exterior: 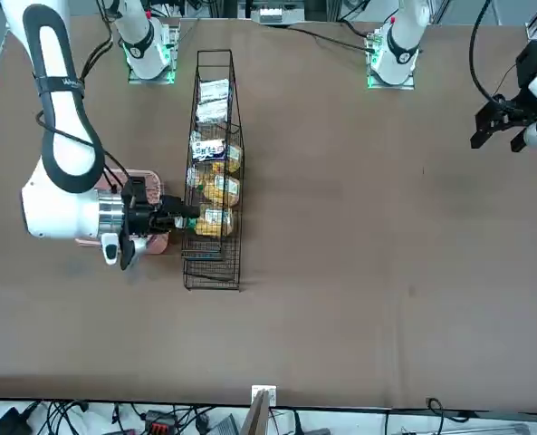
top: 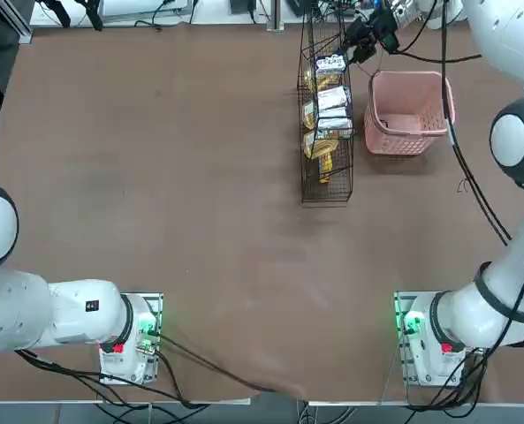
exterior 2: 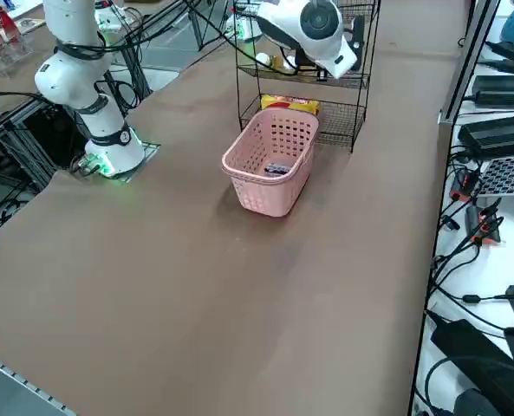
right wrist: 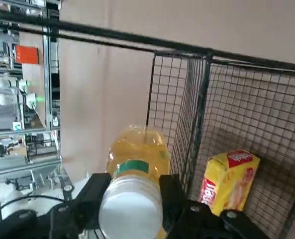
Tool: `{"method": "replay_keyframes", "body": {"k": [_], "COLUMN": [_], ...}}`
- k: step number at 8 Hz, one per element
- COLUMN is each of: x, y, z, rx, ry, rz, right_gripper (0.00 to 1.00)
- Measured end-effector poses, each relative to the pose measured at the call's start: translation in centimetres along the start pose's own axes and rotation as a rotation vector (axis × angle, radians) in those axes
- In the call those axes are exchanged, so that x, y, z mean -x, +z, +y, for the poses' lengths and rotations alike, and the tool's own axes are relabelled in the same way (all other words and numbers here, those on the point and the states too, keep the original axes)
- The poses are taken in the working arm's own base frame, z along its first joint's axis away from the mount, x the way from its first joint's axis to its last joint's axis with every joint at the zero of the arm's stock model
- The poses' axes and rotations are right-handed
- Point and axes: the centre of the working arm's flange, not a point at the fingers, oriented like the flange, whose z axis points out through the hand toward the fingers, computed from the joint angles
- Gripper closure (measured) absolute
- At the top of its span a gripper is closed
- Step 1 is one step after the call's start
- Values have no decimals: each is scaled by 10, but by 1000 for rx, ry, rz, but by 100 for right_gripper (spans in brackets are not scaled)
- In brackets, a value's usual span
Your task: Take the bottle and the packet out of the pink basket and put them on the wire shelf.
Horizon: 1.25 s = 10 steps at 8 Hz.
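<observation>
Right pincer [right wrist: 130, 199] clamped on bottle [right wrist: 136, 172] at wire shelf [right wrist: 202, 124]; yellow packet [right wrist: 229, 180] beside; pink basket [top: 407, 113] at shelf's 3 o'clock.

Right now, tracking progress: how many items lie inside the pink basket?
1: a small item lies in the pink basket. The bottle is out, clamped in the right gripper at the wire shelf.

Amber bottle [right wrist: 137, 164] with white cap; pink basket [exterior 2: 272, 165]; black wire shelf [top: 325, 119].

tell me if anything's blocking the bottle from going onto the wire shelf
Nothing visible blocks it. The right gripper holds the bottle at the wire shelf, whose upright wire and yellow packet sit beside its path.
</observation>
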Motion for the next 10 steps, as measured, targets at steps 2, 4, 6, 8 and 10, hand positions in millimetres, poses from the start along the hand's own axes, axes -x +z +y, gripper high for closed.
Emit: {"method": "replay_keyframes", "body": {"k": [2,4,6,8,10], "x": [-3,-3,-5,-7,-7], "y": [3,4,2,0,0], "z": [5,4,2,-3,-5], "rx": [2,1,1,0,-2], "ry": [12,20,16,30,33], "rz": [12,12,17,22,22], "right_gripper": [45,45,45,45,45]}}
